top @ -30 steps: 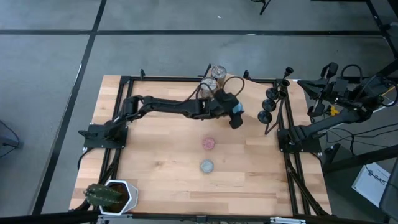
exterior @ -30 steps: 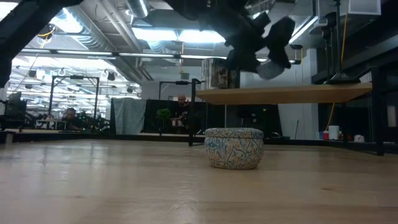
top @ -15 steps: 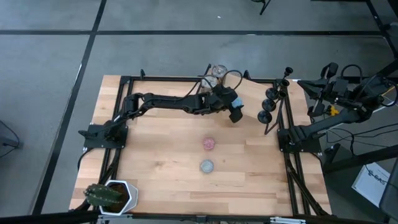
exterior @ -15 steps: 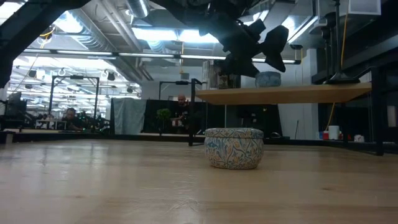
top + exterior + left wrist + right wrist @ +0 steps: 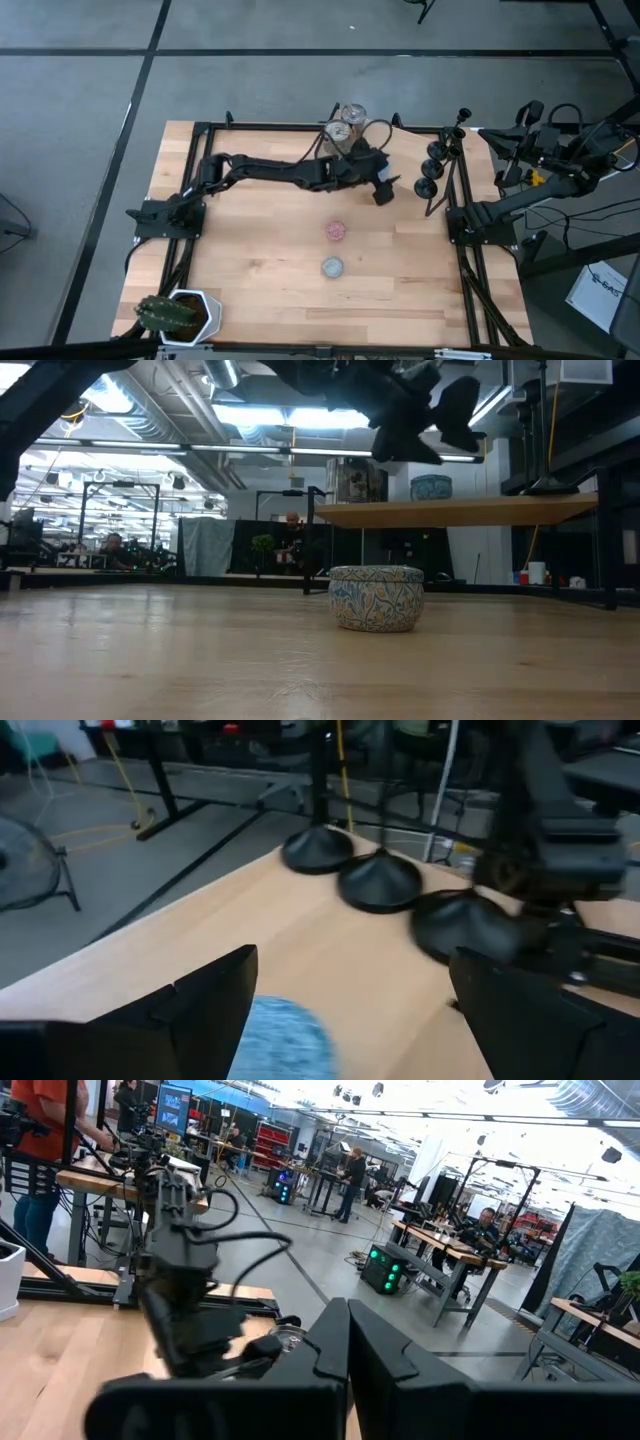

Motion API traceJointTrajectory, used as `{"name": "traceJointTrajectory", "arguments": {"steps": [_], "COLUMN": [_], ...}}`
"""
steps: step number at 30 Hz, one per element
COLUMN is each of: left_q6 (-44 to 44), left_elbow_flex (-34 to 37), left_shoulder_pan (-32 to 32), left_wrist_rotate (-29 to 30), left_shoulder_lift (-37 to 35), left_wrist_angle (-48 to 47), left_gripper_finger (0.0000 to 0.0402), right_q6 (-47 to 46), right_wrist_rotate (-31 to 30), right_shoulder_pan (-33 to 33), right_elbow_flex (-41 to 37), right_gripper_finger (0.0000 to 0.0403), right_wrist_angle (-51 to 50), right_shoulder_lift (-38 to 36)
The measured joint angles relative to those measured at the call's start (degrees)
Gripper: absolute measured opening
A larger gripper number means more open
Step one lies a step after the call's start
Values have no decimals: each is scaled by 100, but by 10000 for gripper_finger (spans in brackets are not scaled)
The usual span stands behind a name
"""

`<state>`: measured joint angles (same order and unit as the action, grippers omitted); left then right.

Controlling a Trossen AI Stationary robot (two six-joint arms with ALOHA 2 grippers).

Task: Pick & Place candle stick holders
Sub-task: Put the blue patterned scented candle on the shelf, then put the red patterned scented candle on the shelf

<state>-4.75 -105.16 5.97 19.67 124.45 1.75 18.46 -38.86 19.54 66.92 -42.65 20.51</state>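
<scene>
Standing seemingly upright, stems vertical, three candle stick holders [image 5: 436,165] face the spread-fingered, empty left gripper [image 5: 383,188].

Even overhead light, high view sharp, soft shadows on table [image 5: 260,260]. Low view: ceiling lights [image 5: 250,415] glare, arm [image 5: 400,400] backlit to silhouette, near tabletop soft. Left wrist view blurry, holder bases [image 5: 380,880] smeared. Right wrist: bg bright, near fingers [image 5: 330,1370] out of focus.
</scene>
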Motion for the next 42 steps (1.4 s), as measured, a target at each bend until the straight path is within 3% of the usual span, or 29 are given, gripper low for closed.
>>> {"name": "traceJointTrajectory", "arguments": {"steps": [4, 10, 16, 21, 31, 42], "left_q6": [108, 760, 1430, 973, 251, 291], "left_elbow_flex": [0, 0, 0, 0, 2, 0], "left_shoulder_pan": [-227, -590, -811, -820, -655, 16], "left_wrist_rotate": [204, 1196, 2073, 2000, 1860, 1955], "left_shoulder_lift": [-1, -1, -1, -1, 231, 455], "left_wrist_angle": [26, -59, -72, -626, -1131, -293], "left_gripper_finger": [315, 261, 141, 19, 2, 1], "right_q6": [0, 2, 2, 2, -1, 0], "right_wrist_rotate": [1, 1, -1, -1, 1, -1], "right_shoulder_pan": [-1, -1, 2, -1, 2, 2], "right_elbow_flex": [-1, -2, 0, -1, -1, -2], "right_gripper_finger": [5, 5, 5, 5, 5, 5], "right_wrist_angle": [-1, -1, 2, 0, 0, -1], "right_shoulder_lift": [0, -2, 0, 0, -1, -2]}}
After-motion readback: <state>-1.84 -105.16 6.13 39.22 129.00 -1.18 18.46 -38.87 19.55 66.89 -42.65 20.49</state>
